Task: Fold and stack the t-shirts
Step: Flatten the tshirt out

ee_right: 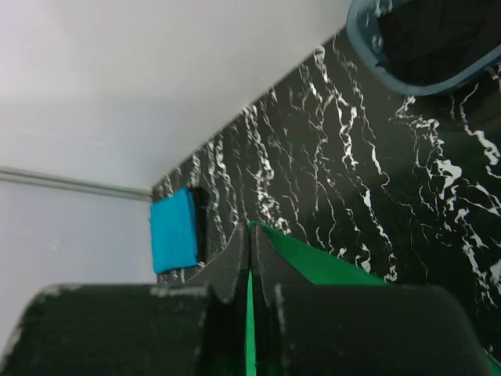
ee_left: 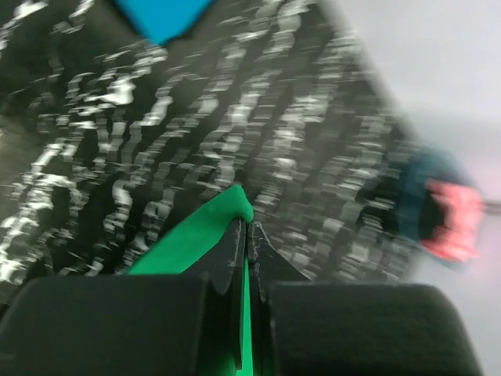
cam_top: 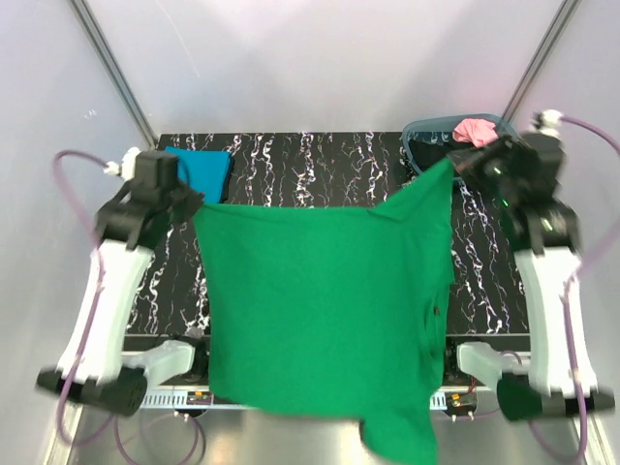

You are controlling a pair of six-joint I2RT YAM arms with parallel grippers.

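**Q:** Overhead view, item one: where is the green t-shirt (cam_top: 320, 300)?

**A:** It is held up above the middle of the black marbled table (cam_top: 320, 155). Its top edge is strung between the two grippers and sags slightly between them. The lower hem passes the table's near edge at 6 o'clock, and one part hangs lower at about 5 o'clock.

**Q:** And the left gripper (cam_top: 189, 201)?

**A:** It is at 10 o'clock from the shirt's centre, jaws pressed together on the upper left corner (its wrist view, though blurred, shows a green fold pinched between the fingers).

**Q:** The right gripper (cam_top: 455, 163)?

**A:** It is at 1 o'clock, likewise clamped on the upper right corner, which rises to a peak. In its wrist view, green cloth runs down the slit between the fingers.

**Q:** The other shirts?

**A:** A teal t-shirt (cam_top: 201, 170) lies folded flat at the table's 11 o'clock corner, just beyond the left gripper. A pink t-shirt (cam_top: 475, 129) sits crumpled in the grey-blue basket (cam_top: 426, 124) at the 1 o'clock corner, beside the right gripper. Whether the dark mass in the basket is cloth cannot be told.
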